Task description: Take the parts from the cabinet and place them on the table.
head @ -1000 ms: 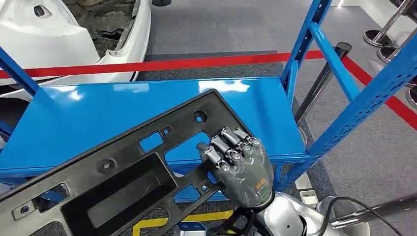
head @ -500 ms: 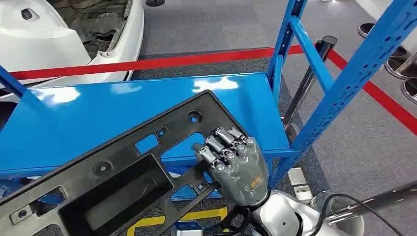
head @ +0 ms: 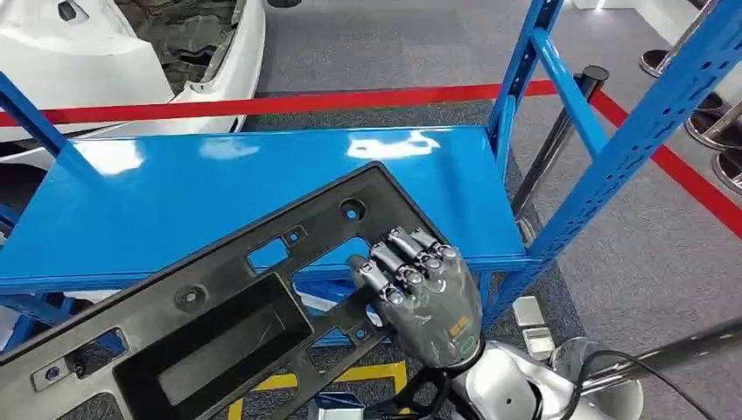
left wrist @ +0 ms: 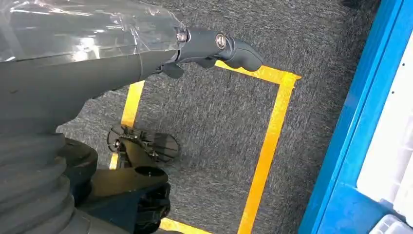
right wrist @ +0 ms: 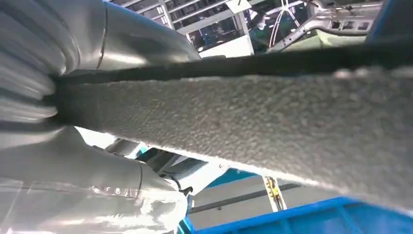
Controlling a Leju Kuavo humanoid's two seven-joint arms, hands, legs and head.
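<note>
The blue metal shelf (head: 219, 188) is glossy and level, carried between slanted blue perforated uprights (head: 630, 149). The floor is grey carpet (head: 385, 44). A red barrier belt, strung above the floor, runs across behind the shelf and turns down the right side. Yellow floor tape (left wrist: 272, 131) forms a rectangular outline on the carpet below the shelf front.

Behind the red belt, at upper left, stands a white car body panel (head: 79, 61). At the right, a black post (head: 560, 140) leans beside the rear upright, and round chrome bases (head: 713, 122) stand on the carpet beyond it. In the left wrist view, a white bin (left wrist: 389, 161) sits inside the blue frame at a lower level.

The task's thing, a long black plastic panel (head: 219, 306) with a deep rectangular recess, several cut-outs and round holes, lies diagonally above the shelf's front edge. Its far end overhangs the shelf surface; its near end extends past the front edge toward the lower left. Whether it touches the shelf cannot be determined.

The right hand (head: 420, 293) grips the panel's right edge, fingers curled over the top face. In the right wrist view, the panel's rough underside crosses close above the hand.

The left hand (left wrist: 209, 48) hangs over the carpet, fingers loosely curled, holding nothing.
</note>
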